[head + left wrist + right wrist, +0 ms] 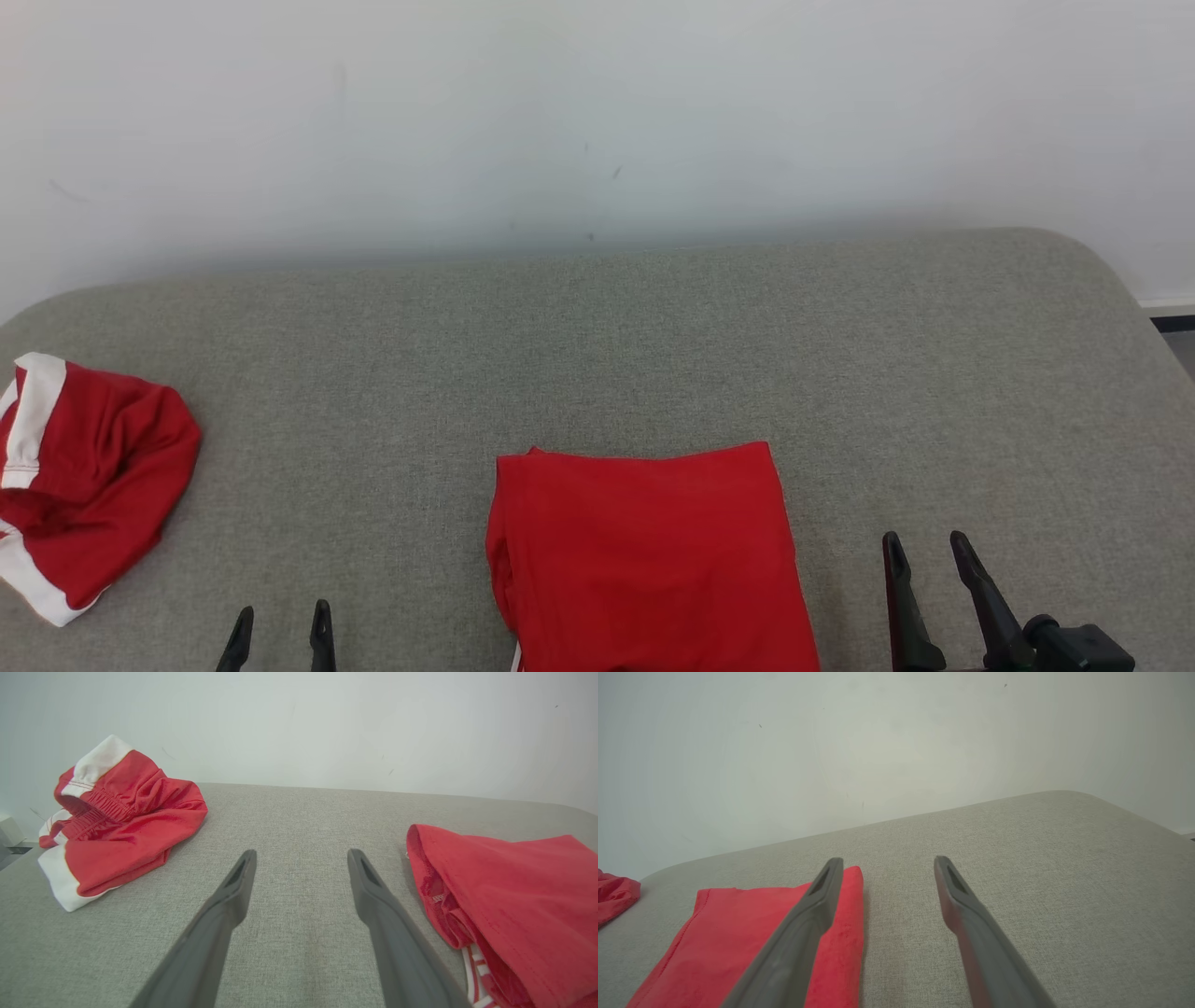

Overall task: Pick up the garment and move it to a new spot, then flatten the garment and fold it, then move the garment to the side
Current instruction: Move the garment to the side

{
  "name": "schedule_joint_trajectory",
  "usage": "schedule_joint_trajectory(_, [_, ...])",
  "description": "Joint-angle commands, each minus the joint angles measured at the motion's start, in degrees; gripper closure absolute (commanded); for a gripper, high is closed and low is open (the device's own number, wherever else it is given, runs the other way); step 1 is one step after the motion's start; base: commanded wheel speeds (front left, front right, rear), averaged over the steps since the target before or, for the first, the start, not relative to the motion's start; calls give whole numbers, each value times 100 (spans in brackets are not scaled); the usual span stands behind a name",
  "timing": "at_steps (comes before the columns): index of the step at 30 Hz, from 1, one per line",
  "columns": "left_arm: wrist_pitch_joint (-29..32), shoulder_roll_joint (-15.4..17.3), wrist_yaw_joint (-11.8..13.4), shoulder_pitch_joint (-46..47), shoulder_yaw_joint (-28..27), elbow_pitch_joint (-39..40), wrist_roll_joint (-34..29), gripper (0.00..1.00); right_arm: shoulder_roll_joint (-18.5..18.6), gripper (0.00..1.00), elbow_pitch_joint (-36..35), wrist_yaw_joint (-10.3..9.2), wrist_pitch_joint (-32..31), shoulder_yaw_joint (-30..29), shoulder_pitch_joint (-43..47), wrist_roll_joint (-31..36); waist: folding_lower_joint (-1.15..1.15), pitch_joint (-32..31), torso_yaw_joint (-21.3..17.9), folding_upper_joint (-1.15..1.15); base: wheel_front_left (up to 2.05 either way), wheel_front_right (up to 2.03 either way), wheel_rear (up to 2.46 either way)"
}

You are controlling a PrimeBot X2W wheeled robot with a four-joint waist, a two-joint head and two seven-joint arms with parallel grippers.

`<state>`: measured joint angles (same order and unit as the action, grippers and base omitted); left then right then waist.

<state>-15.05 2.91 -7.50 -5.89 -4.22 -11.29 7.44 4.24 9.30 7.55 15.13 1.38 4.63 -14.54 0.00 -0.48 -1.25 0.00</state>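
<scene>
A folded red garment point(644, 560) lies flat at the front middle of the grey fabric surface point(597, 345); its layered left edge with a white stripe shows in the left wrist view point(504, 905), its far corner in the right wrist view point(752, 938). My left gripper point(278, 623) hovers open to the garment's left, nothing between its fingers point(233, 891). My right gripper point(929, 551) stands open just right of the garment, apart from it, its fingers point(957, 896) over bare fabric.
A crumpled red and white garment point(79, 485) sits at the surface's left edge, also in the left wrist view point(117, 821). A white wall point(597, 121) backs the surface. The rounded right corner point(1120, 280) drops off to the floor.
</scene>
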Motion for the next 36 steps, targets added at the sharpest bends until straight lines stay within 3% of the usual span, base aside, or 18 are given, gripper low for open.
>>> schedule_joint_trajectory(1, [-16,-4,4,-64,-12,10,41,0,14,0,-2,-15,1,4,6,-31,0,3,3,0,0,0,0])
schedule_joint_trajectory(12, [-16,-5,4,-46,-29,8,37,0,-9,0,23,-14,0,2,-50,-9,0,21,10,0,0,0,0])
schedule_joint_trajectory(20, [-16,-5,4,67,25,9,31,0,-6,0,328,-15,0,24,-676,136,0,110,50,0,0,0,0])
schedule_joint_trajectory(32, [-16,-3,4,437,418,-38,100,0,157,0,2691,-15,0,401,-2151,141,0,520,438,0,0,0,0])
schedule_joint_trajectory(36, [-16,-5,4,539,480,-38,113,0,166,0,3134,-15,1,559,-2373,8,0,645,546,0,0,0,0])
